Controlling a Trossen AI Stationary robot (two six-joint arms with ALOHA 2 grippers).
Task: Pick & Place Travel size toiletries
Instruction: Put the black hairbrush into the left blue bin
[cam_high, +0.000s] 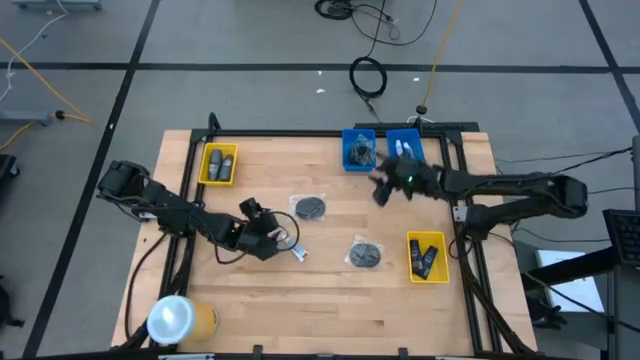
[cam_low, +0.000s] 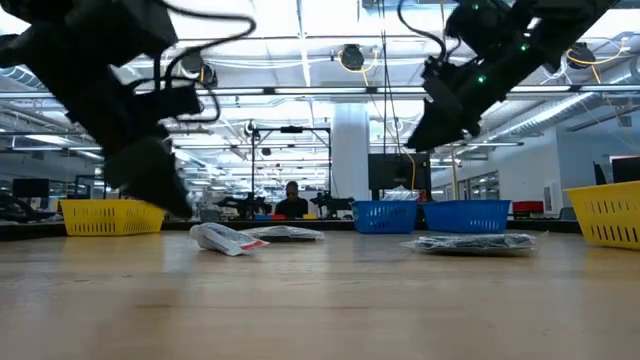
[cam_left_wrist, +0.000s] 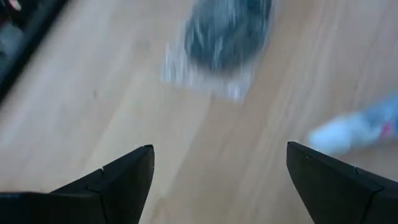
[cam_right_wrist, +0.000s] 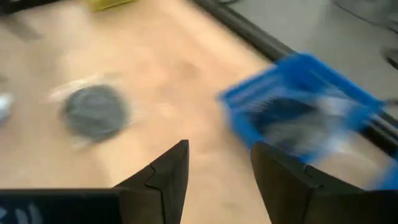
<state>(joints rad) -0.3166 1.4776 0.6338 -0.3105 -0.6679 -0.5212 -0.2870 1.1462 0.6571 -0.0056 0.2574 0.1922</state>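
The risk lay with the left claw (cam_high: 283, 238): spread wide and empty over the bench (cam_high: 260, 300), it hung beside the white tube (cam_high: 297, 252), and a descent slightly off line would likely nudge the tube aside rather than straddle it. The right claw (cam_high: 381, 192), fingers partly apart and holding nothing, hovered near the two blue bins (cam_high: 358, 136) at the far edge. Two bagged grey discs (cam_high: 311, 207) (cam_high: 366, 254) lay mid-bench, untouched; yellow bins (cam_high: 411, 256) already held dark bottles.
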